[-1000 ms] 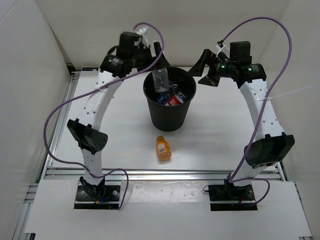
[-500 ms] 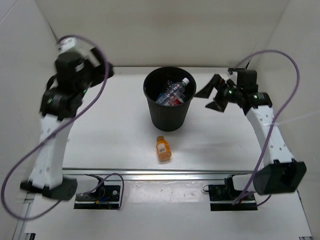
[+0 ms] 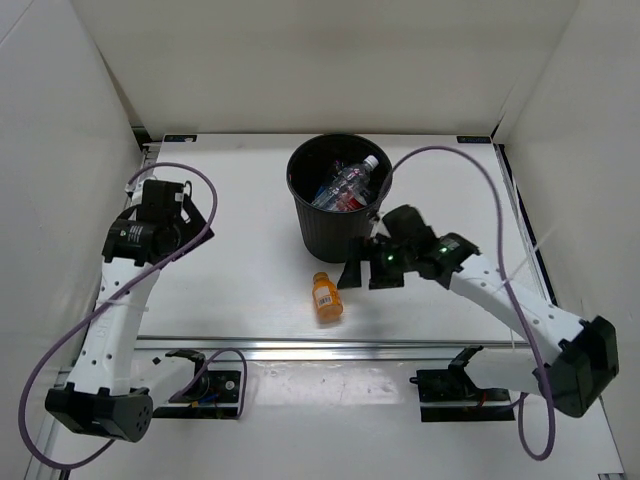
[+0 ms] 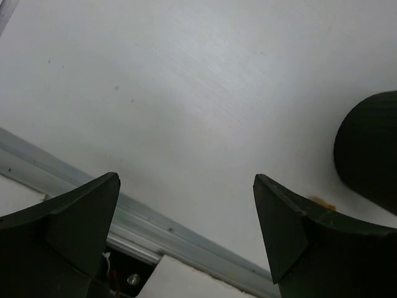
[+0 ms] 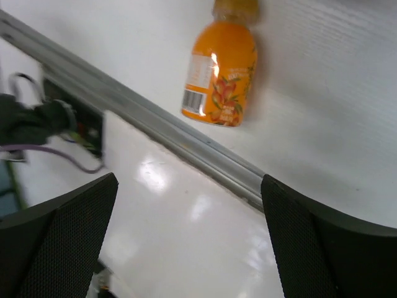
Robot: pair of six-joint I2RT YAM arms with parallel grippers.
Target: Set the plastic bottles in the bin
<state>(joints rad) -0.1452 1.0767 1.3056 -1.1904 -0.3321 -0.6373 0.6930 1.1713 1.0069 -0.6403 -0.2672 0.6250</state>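
The white desk (image 3: 240,260) carries the black round bin (image 3: 338,228) toward its far middle, and several plastic bottles (image 3: 350,182) already lie heaped inside it, a clear one with a white cap uppermost. The left arm stands well off to the left, its end effector (image 4: 186,180) spread wide and empty over bare desk, with only the bin's dark side at the edge of its wrist view. The right end effector (image 3: 365,277) is much the nearer one. It hangs low at the bin's near side, fingers wide apart and holding nothing, reaching leftward across the desk. One task thing remains outside: the short orange bottle (image 3: 327,297), which lies on its side on the desk just in front of the bin, close to the left of the right end effector and a little nearer the robot. Its long axis runs roughly far to near, cap toward the bin, base toward the aluminium rail (image 3: 300,345) and skewed slightly right. In the right wrist view it sits ahead of the open fingers, within the gap's line, so the grasp likely falls to the right arm, closing across the bottle's width.
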